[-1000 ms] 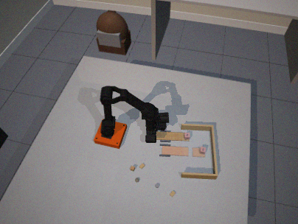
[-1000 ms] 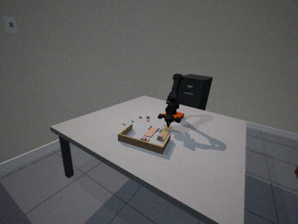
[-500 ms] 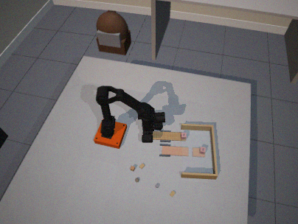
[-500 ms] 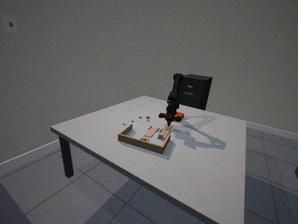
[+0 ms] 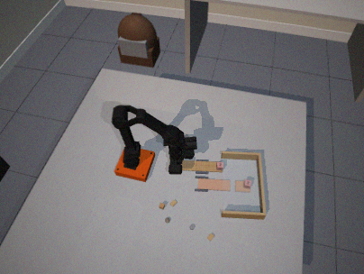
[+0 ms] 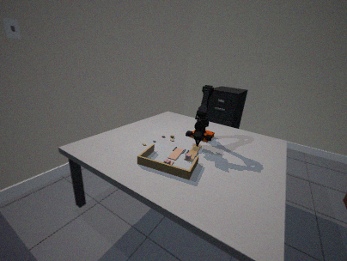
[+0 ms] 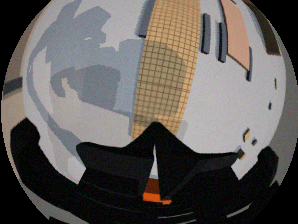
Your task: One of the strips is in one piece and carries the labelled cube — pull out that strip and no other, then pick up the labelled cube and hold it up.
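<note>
A tan strip with a grid pattern [image 5: 191, 167] [image 6: 194, 152] [image 7: 170, 30] lies in one piece between dark guides. A pink cube with a small mark [image 5: 220, 166] [image 6: 188, 157] sits on its far end. A salmon strip [image 5: 213, 185] [image 6: 176, 154] [image 7: 236, 35] lies beside it, with a gap before a short separate piece [image 5: 241, 187]. A second marked pink cube [image 5: 248, 183] sits on that piece. My gripper [image 6: 197, 145] [image 7: 154, 125] is shut, with nothing seen between the fingers. Its tips are down at the tan strip's near end; exact contact is hidden.
A low wooden wall [image 5: 262, 185] [image 6: 167, 167] surrounds the far ends of the strips on three sides and is open toward the arm. Several small tan and grey pieces lie to one side, among them a tan block [image 5: 211, 236] and a grey one [image 5: 192, 226].
</note>
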`<state>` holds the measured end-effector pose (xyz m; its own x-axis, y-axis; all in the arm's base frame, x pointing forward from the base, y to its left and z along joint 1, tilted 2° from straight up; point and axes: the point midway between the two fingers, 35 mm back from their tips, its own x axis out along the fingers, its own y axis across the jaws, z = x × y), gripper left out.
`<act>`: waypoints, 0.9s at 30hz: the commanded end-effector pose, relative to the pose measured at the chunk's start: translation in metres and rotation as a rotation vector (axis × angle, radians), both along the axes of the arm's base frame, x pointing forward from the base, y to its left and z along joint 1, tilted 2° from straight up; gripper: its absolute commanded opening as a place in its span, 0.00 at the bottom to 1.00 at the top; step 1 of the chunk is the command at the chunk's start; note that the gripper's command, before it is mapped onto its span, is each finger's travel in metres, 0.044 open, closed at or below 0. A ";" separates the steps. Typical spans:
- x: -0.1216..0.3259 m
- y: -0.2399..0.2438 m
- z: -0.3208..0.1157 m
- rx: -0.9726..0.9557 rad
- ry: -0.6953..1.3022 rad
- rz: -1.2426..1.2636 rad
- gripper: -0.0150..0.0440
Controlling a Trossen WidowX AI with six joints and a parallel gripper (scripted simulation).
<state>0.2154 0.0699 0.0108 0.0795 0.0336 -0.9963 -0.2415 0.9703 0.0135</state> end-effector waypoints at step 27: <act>-0.045 -0.010 -0.008 -0.012 0.037 -0.004 0.25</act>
